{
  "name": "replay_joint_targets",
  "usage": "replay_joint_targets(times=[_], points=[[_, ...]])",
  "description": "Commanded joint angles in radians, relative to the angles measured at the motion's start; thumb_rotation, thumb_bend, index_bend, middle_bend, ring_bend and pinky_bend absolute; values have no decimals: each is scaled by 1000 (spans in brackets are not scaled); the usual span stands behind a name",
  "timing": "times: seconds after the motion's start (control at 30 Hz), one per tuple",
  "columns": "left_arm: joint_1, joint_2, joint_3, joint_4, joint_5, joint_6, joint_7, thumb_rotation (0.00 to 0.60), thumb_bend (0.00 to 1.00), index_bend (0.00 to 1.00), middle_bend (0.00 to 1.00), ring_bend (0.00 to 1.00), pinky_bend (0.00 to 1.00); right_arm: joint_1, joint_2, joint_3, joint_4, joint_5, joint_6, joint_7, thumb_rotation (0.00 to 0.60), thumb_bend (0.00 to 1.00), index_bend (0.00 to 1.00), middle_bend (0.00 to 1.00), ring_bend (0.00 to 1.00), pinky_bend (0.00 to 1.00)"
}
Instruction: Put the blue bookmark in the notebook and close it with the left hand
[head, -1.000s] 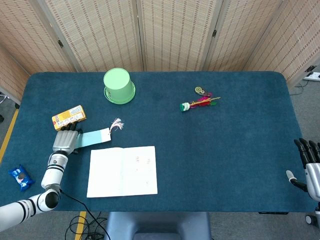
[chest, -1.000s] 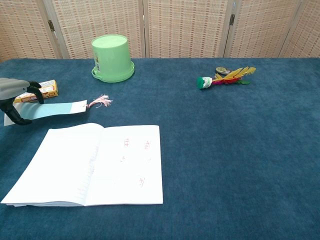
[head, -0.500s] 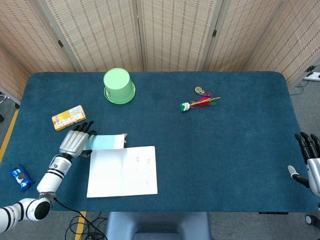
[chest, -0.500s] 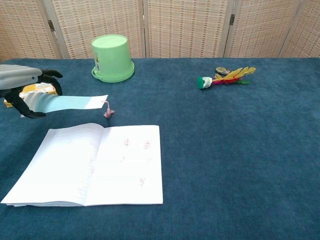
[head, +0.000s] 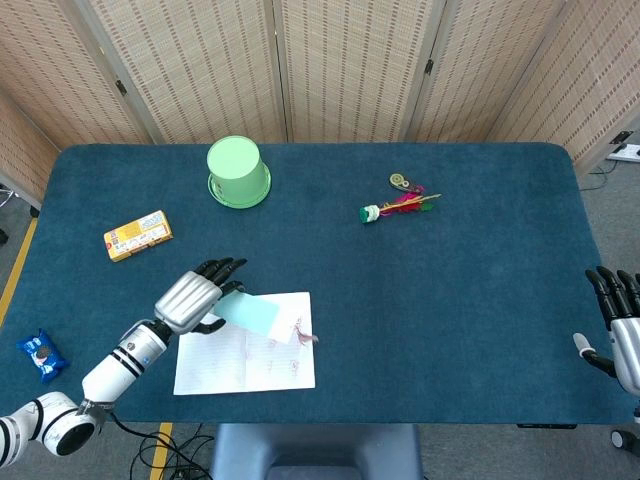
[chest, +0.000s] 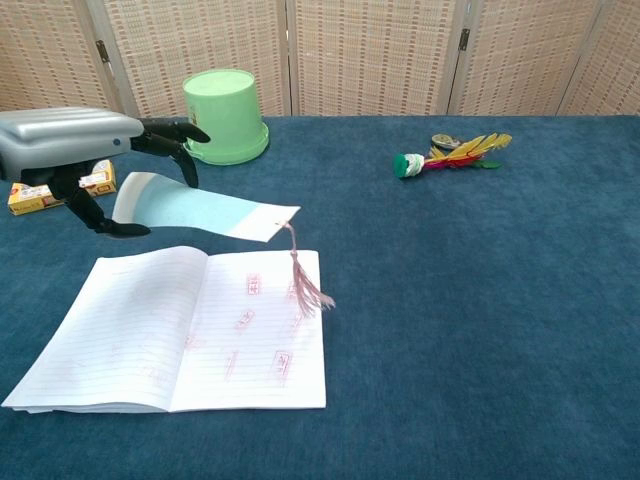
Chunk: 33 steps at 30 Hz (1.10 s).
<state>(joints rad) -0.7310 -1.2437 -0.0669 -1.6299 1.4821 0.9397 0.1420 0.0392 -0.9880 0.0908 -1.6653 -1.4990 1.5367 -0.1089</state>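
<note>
1. The left hand (head: 190, 298) pinches the blue bookmark (chest: 195, 210) in its fingers (chest: 170, 135), above the open notebook (chest: 190, 330).
2. Its pink tassel (chest: 303, 280) dangles onto the right page.
3. The right hand (head: 618, 325) waits at the desk's (head: 450, 300) right edge, fingers apart.

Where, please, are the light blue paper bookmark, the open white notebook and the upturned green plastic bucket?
light blue paper bookmark (chest: 200, 211), chest view, mid strip
open white notebook (chest: 130, 340), chest view, left page
upturned green plastic bucket (head: 238, 171), head view, its base
</note>
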Motion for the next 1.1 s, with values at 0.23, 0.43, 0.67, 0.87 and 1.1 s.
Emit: replay_joint_targets(times=[0.23,0.43,0.67,0.87,1.1], points=[[-47,32,95,-45,288,53,-143,600,316,356,60,75,173,2,-1,-3,-5,0,-4,-8,600,197,40,72,57,73],[-76,7,143,-6,417,78,-168,600,316,365,60,75,170,3,-5,-6,-5,3,-10,-12,600,197,40,72,57,73],[-107,-51,160,75,491,69,-100,600,316,361,59,76,165,1,-8,-8,-3,6,-10,-12,600,197,40,72,57,73],[-133,-114,173,174,526,67,-87,600,315,366,60,76,163,-2,-7,-10,-3,9,-8,-11,600,197,40,72,57,73],[-167,-164,188,282,522,64,-160,600,316,372,61,75,163,-2,-8,-9,-3,13,-10,-13,600,197,40,72,57,73]])
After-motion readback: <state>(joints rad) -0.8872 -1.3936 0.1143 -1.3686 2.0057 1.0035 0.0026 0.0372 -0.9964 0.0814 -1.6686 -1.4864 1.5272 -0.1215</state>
